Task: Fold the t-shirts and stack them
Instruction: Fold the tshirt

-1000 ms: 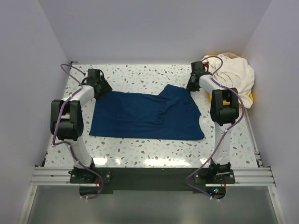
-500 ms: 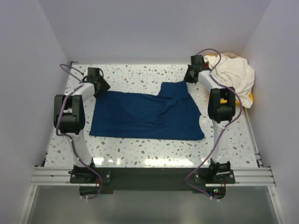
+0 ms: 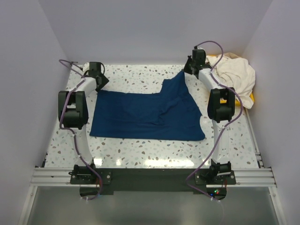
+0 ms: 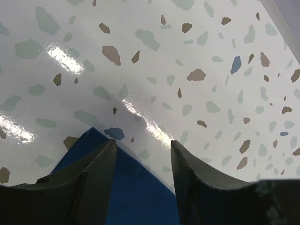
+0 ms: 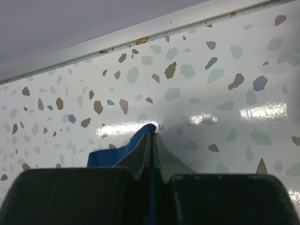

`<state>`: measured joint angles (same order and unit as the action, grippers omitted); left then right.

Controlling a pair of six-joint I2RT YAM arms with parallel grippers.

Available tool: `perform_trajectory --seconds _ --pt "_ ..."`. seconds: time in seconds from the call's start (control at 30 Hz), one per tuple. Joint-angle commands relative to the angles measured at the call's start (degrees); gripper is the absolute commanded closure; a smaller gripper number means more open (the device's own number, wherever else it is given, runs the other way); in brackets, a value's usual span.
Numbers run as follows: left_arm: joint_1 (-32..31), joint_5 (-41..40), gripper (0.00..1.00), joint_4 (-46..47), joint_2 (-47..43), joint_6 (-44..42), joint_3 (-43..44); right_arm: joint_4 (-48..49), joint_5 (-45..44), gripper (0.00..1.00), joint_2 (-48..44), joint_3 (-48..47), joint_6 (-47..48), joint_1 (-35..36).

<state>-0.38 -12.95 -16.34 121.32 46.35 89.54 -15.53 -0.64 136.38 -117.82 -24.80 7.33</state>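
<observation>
The navy t-shirt (image 3: 145, 115) lies spread on the speckled table. My right gripper (image 3: 186, 73) is shut on the shirt's far right corner (image 5: 149, 128) and holds it raised near the back edge. My left gripper (image 3: 99, 83) is open at the shirt's far left corner, its jaws astride the cloth edge (image 4: 136, 187) without pinching it. The cream t-shirt (image 3: 234, 75) lies bunched at the back right.
A yellow tray (image 3: 251, 99) peeks from under the cream shirt by the right wall. White walls close the table on three sides; a metal strip (image 5: 178, 21) runs along the back edge.
My right gripper has moved toward the back wall, pulling the navy shirt's far right corner up and back. My left gripper shifted slightly back at the left corner.
</observation>
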Motion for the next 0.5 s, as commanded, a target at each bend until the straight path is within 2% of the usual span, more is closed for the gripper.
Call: perform_trajectory --seconds 0.0,0.33,0.47 --pt "0.38 -4.36 0.46 -2.64 1.29 2.52 3.71 6.03 0.56 1.0 -0.76 -3.12 0.98 -0.21" --pt "0.38 -7.88 0.51 -6.69 3.22 4.54 6.0 7.18 0.56 1.0 -2.61 -1.89 1.42 -0.21" --pt "0.38 -7.53 0.57 -7.74 5.15 4.98 8.19 7.18 0.56 1.0 -2.87 -1.1 1.42 -0.3"
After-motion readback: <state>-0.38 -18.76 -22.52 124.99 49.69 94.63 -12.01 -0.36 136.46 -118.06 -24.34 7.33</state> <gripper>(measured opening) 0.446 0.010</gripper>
